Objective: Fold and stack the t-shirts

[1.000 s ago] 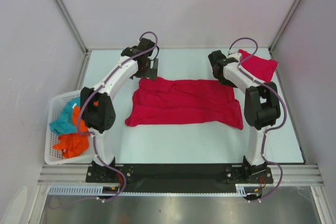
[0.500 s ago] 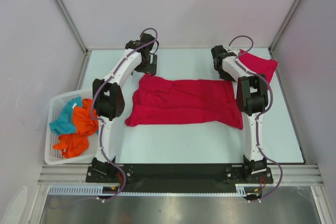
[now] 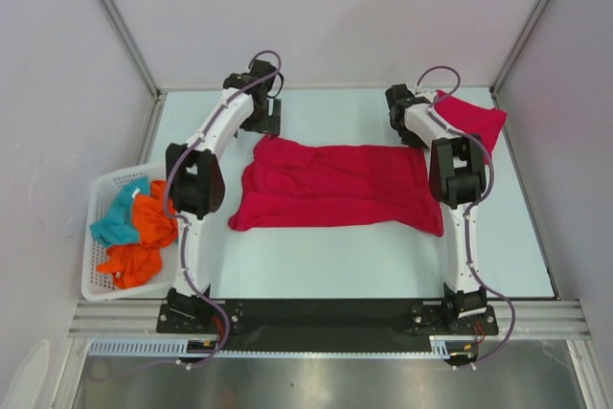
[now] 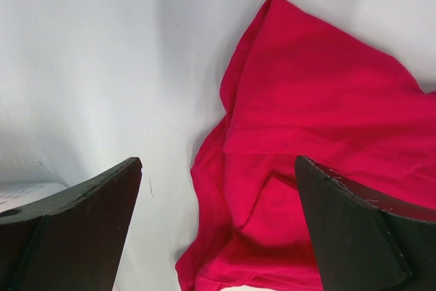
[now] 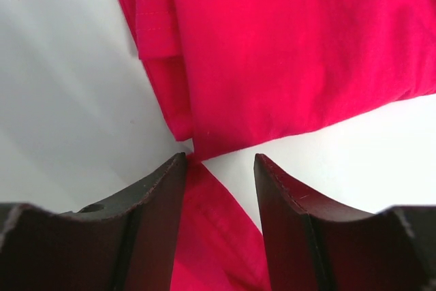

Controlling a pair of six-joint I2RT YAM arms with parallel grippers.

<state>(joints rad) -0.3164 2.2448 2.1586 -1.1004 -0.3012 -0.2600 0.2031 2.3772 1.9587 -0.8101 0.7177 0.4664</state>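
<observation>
One crimson t-shirt (image 3: pixel 335 187) lies spread in a long band across the middle of the table. A second t-shirt (image 3: pixel 474 122) lies folded small at the back right. My left gripper (image 3: pixel 264 118) hovers just behind the spread shirt's back-left corner. In the left wrist view it (image 4: pixel 218 161) is wide open, with the rumpled corner (image 4: pixel 320 120) below and nothing between its fingers. My right gripper (image 3: pixel 402 120) is by the back-right corner. In the right wrist view it (image 5: pixel 219 158) is partly open, and a strip of red cloth (image 5: pixel 211 236) lies between the fingers, ungripped.
A white basket (image 3: pixel 101 198) at the table's left edge holds orange clothes (image 3: pixel 144 237) and a teal one (image 3: pixel 117 222). Grey walls and metal posts close in the back and sides. The black base rail (image 3: pixel 326 318) runs along the near edge.
Both arms have straightened and reached farther back. The left gripper has drifted slightly back and to the left. The right gripper has edged back near the shirt's corner. The shirts have not moved.
</observation>
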